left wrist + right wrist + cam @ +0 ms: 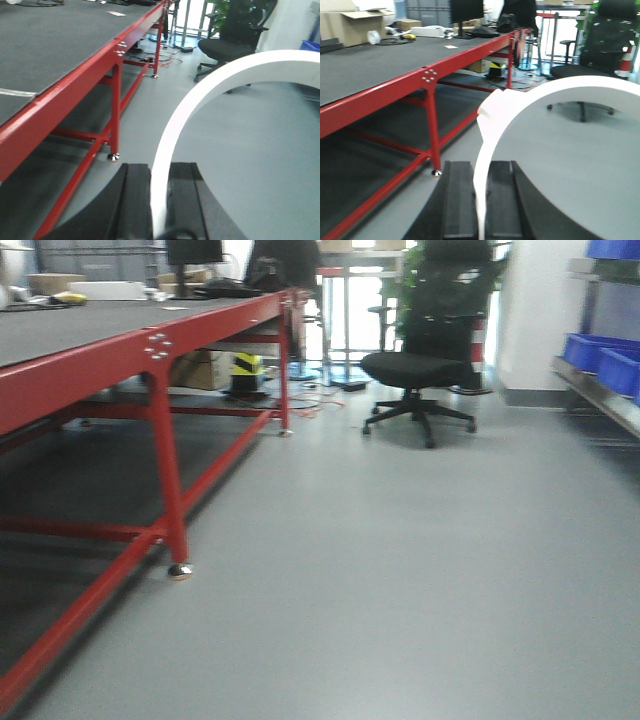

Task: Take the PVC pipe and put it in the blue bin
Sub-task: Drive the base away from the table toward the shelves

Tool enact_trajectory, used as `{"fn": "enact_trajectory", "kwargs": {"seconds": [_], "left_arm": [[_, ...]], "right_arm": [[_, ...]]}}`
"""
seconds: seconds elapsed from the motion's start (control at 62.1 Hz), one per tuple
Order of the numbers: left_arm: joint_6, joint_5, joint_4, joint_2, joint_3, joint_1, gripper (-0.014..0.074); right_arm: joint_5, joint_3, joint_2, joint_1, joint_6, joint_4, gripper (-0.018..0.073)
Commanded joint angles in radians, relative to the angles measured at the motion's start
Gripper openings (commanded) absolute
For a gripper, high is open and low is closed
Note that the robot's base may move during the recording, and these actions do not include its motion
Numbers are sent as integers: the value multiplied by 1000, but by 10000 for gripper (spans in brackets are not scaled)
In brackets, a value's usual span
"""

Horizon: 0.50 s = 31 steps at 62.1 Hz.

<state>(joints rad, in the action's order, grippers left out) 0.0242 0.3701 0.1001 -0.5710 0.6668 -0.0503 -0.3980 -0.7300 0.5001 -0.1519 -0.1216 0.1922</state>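
My left gripper point(160, 169) is shut on a white curved PVC pipe point(200, 95), whose thin wall is pinched between the black fingers as it arcs up and to the right. The right gripper point(481, 166) is likewise shut on a white curved PVC pipe point(580, 87), a ring-shaped piece with a notched edge at its upper left. Both pieces hang in the air above the grey floor. Blue bins point(590, 350) sit on a metal shelf at the right edge of the front view, and one blue bin point(311, 45) shows far right in the left wrist view. Neither gripper appears in the front view.
A long red-framed table point(150, 345) with a dark top runs along the left; its leg point(172, 490) ends in a metal foot. A black office chair point(420, 370) stands ahead in the middle. Cables and boxes point(245, 375) lie under the table's far end.
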Motion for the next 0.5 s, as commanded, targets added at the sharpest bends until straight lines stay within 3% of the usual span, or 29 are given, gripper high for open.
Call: {"fn": "enact_trajectory", "kwargs": {"seconds": [0.0,0.483], "left_arm": [[-2,-21,3,6,3,5,-111],[-2,-21,3,6,3,5,-111]], "right_arm": [[32,-1,-5,1,-3,-9,-163],[32,-1,-5,1,-3,-9,-163]]}}
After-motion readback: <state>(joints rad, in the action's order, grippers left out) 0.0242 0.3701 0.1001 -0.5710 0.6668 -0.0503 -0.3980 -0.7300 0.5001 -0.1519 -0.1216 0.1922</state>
